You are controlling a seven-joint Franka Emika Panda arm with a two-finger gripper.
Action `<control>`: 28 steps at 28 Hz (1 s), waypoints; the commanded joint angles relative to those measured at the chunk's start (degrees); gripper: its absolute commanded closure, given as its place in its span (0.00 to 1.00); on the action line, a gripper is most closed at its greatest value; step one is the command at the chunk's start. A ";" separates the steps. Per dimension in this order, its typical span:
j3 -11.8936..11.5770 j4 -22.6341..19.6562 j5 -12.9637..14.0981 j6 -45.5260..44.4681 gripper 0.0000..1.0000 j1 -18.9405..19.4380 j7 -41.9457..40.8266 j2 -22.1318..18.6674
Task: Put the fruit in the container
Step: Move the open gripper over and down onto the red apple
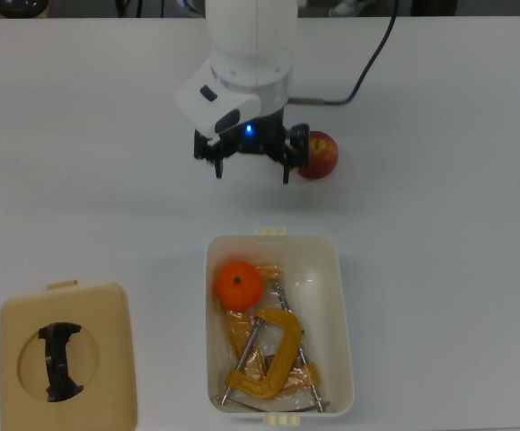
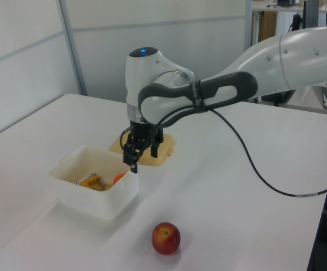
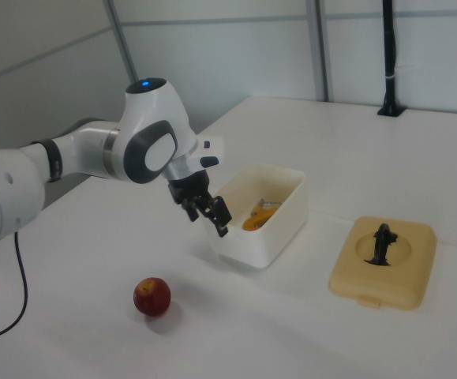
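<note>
The orange fruit point(image 1: 239, 283) lies inside the cream-white container point(image 1: 343, 305), at its end nearest the arm, beside yellow clamps. In the left view only a sliver of the orange point(image 2: 118, 178) shows over the container wall point(image 2: 98, 199). The red apple point(image 1: 319, 154) sits on the table, just to the right of my gripper point(image 1: 252, 173) in the top view. My gripper is open and empty, hovering above the table between the apple and the container. The apple point(image 2: 166, 237) point(image 3: 152, 296) stands apart from the container point(image 3: 277, 235) in both side views.
Yellow C-clamps point(image 1: 267, 357) fill the rest of the container. A flat tan lid with a black handle point(image 1: 66, 355) lies at the top view's lower left. A black cable point(image 1: 367, 67) trails from the arm across the table.
</note>
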 commanded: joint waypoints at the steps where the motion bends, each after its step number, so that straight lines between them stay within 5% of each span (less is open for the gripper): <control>1: 1.41 -8.33 1.10 -2.05 0.00 0.72 -3.87 -5.14; 8: 6.33 -14.74 -2.41 1.98 0.00 1.15 -0.01 -5.58; 13: 8.36 -20.99 -8.21 9.89 0.00 1.86 7.28 -6.55; 28: 10.03 -28.90 -14.81 15.52 0.00 5.64 15.20 -6.55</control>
